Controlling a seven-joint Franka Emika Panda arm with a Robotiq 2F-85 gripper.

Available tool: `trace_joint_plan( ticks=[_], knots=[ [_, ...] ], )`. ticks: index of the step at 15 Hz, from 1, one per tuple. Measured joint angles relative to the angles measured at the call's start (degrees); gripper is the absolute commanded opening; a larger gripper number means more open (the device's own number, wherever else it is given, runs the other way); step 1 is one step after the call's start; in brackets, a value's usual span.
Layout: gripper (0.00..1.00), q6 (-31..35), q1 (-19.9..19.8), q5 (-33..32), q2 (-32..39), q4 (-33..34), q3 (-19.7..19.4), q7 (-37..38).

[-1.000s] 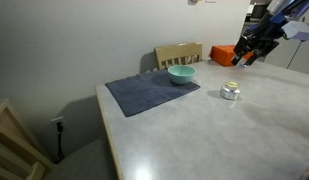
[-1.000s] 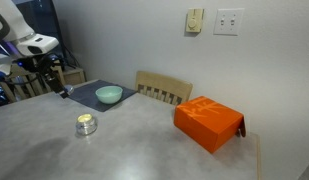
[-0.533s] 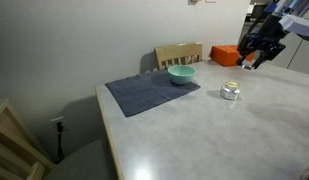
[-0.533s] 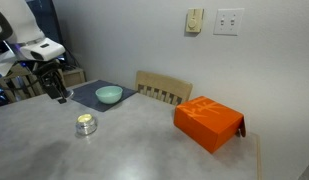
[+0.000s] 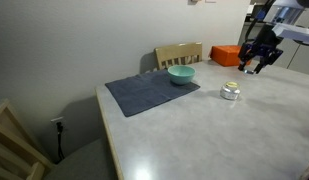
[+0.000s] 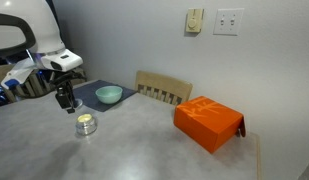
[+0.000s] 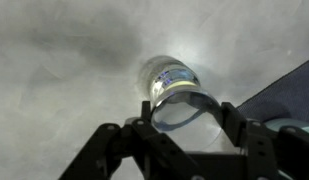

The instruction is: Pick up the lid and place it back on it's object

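Grey table, bare wall behind. The claw, clamped on the lid, has dropped a little and now hangs near the jar, centre-right; aligning and lowering onto it looks next.

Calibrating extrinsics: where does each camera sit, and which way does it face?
Exterior view: beyond the mat corner, facing across the table to the jar; arm and fingers upper right.
Exterior view: near the orange box, facing back toward the jar; arm upper left.
Wrist view: above, looking down at the jar; fingers hold the lid.
All share the jar.
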Motion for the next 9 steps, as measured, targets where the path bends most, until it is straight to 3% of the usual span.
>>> trace_joint_plan(
  ticks=[5, 9],
  knots=[
    [0.44, -0.01, -0.07, 0.51, 7.11, 4.62, 1.57, -6.7],
    [0.44, -0.35, -0.07, -0.36, 10.11, 7.12, 1.87, -7.45]
  ],
)
